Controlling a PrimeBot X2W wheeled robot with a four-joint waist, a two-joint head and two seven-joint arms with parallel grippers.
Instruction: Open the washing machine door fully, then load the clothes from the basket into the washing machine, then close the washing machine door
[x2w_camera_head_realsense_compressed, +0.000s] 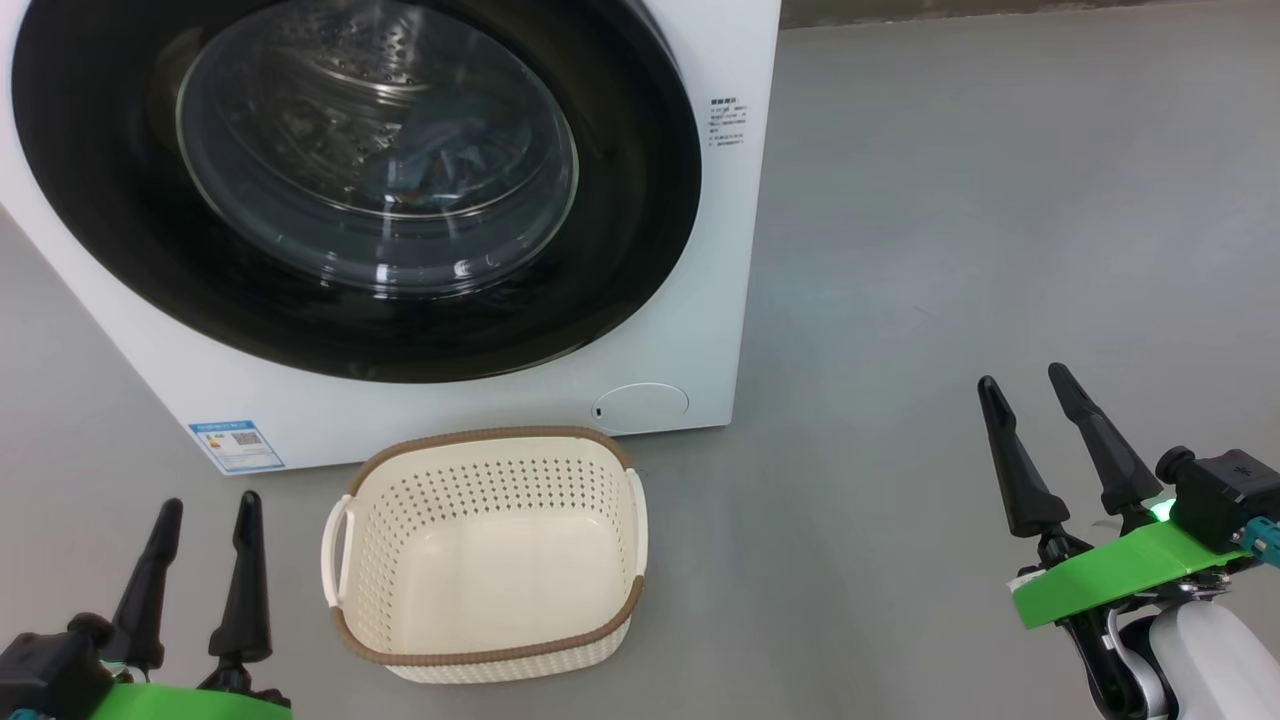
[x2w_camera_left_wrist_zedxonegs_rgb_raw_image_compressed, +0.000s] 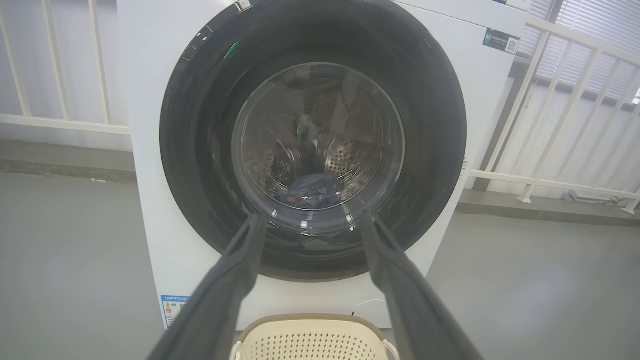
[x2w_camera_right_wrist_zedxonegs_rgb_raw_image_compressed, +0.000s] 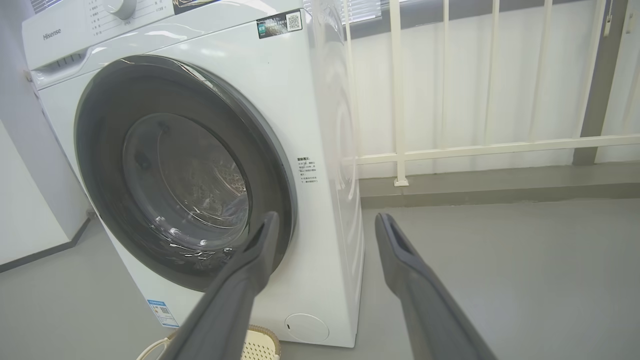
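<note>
Two grippers are held well above the floor (x2w_camera_head_realsense_compressed: 950, 250), and both are holding nothing. The left gripper (x2w_camera_head_realsense_compressed: 208, 503) has its fingers spread apart, higher than the basket (x2w_camera_head_realsense_compressed: 500, 490). The right gripper (x2w_camera_head_realsense_compressed: 1024, 378) has its fingers spread apart too, well away from the basket on the other side.

The basket sits on the floor right in front of the washing machine (x2w_camera_head_realsense_compressed: 725, 250). There is nothing in it. The clothes (x2w_camera_head_realsense_compressed: 430, 165) are inside the drum. You can see a blue heap through the glass of the washing machine door (x2w_camera_head_realsense_compressed: 620, 250). The door looks shut against the white front, so I think the job is nearly done or all done.

What could go wrong? I cannot tell if the door has clicked in. If it is only leaning shut, it could swing open again. A bit of cloth might be stuck at the door's edge, but the pictures do not show that. And if the left arm moves down low, its fingers could bump the light basket and push it along the floor.
</note>
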